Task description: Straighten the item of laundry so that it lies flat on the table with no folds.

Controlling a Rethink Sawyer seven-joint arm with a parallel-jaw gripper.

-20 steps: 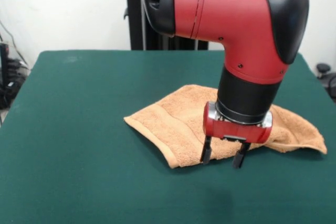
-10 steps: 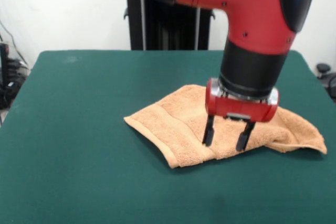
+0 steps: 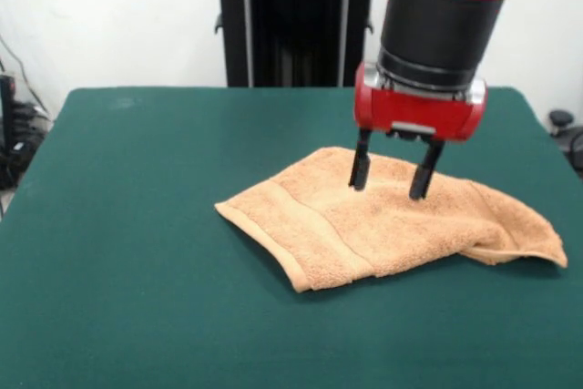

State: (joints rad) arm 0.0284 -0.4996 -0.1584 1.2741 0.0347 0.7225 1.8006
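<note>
The item of laundry (image 3: 364,220), an orange-tan terry towel, lies on the dark green table (image 3: 137,252) right of centre. Its left part is spread with a border band along the near-left edge. Its right end is folded over on itself, with a doubled edge near the right tip. My gripper (image 3: 390,175) hangs above the towel's near edge, open, its two dark fingers (image 3: 359,170) apart with nothing between them. The fingertips are clear of the cloth.
A black stand (image 3: 291,25) rises behind the table's far edge. Dark gear (image 3: 565,129) sits off the table's right side, and cables (image 3: 14,138) lie off its left side.
The gripper has risen almost straight up, staying open. The towel has not moved.
</note>
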